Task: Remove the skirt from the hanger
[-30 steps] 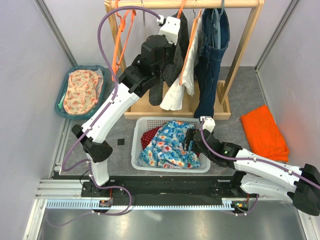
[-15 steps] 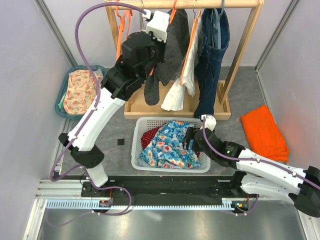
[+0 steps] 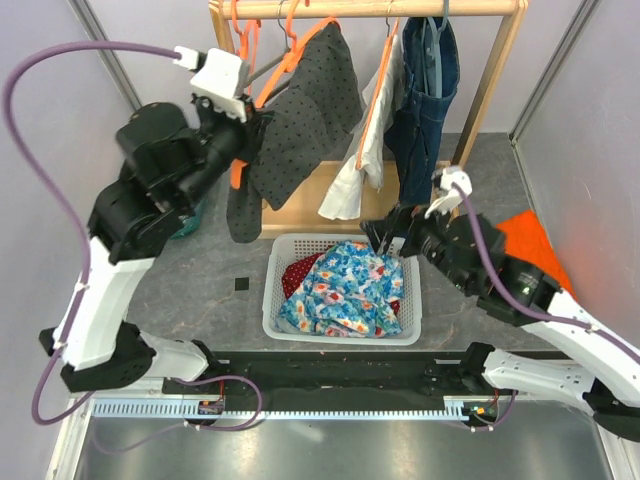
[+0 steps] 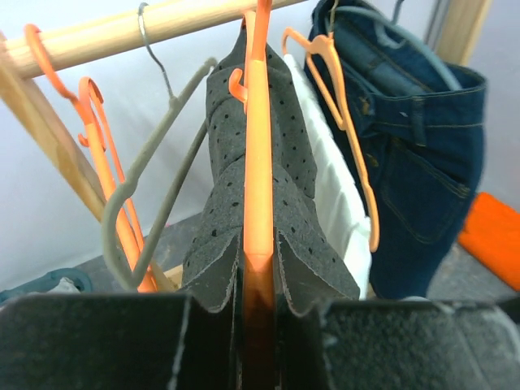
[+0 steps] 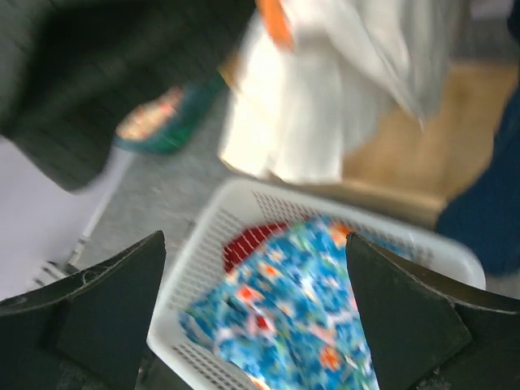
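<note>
Left end effector (image 4: 258, 313): clamped on hanger (image 4: 258, 162) bearing skirt (image 4: 302, 223). Right end effector (image 5: 256, 302): open. Risk: hook catches rail (image 3: 480, 7), grip slips.

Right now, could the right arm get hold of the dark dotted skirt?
Probably yes: the right gripper is open above the basket, and the skirt hangs just beyond, though the white garment partly intervenes.

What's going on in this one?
The left gripper is shut on the orange hanger, holding it tilted out from the wooden rail with the dark dotted skirt draped over it. The right gripper hangs open and empty above the white basket of clothes. The skirt is not yet off the hanger.
</note>
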Robot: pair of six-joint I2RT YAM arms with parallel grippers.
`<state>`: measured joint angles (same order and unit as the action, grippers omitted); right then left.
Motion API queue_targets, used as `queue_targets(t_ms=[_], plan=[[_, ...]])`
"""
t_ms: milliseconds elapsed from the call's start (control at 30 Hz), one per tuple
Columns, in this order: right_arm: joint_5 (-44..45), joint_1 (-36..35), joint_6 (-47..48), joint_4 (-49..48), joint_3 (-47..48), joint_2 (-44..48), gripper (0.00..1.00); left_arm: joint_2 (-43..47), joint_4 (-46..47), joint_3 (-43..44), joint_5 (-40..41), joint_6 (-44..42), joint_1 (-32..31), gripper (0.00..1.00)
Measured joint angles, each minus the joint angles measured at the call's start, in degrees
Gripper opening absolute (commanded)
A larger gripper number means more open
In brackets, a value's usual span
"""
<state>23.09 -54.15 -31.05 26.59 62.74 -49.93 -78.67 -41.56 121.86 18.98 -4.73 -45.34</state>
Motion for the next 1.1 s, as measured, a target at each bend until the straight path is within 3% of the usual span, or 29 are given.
queue_targets(t_ms=[333,600,833,867,900,967,1000,1100], plan=[[-11.8,-1.1,4.8,-6.3,21.3,-15.0,0.98,11.7,-1.2,-9.7,-2.8,2.6,1.1,0.02],[-19.7,-4.4,1.1,-14.4,21.6,-26.1,0.98,12.7,-3.1,-11.7,-4.5,4.3,2.3,0.02],[-21.7,-4.7,-0.9,-20.4,22.3,-30.1,0.98,12.8,-3.1,-11.7,-6.1,5.5,2.6,0.02],[-21.8,-4.7,-1.0,-20.9,22.9,-30.9,0.94,12.8,-3.1,-11.7,-6.3,5.6,2.8,0.02],[-21.9,-4.7,-1.1,-21.6,23.3,-31.7,0.78,12.8,-3.1,-11.7,-6.6,5.8,2.9,0.02],[-22.0,-4.7,-1.1,-23.0,24.0,-33.1,0.57,12.9,-3.1,-11.7,-7.1,6.0,3.2,0.02],[-22.0,-4.7,-1.2,-23.2,24.3,-33.6,0.3,12.9,-3.1,-11.7,-7.1,6.1,3.3,0.02],[-21.9,-4.7,-0.5,-22.9,25.0,-33.9,0.0,12.9,-3.1,-11.8,-7.1,6.2,3.5,0.02]])
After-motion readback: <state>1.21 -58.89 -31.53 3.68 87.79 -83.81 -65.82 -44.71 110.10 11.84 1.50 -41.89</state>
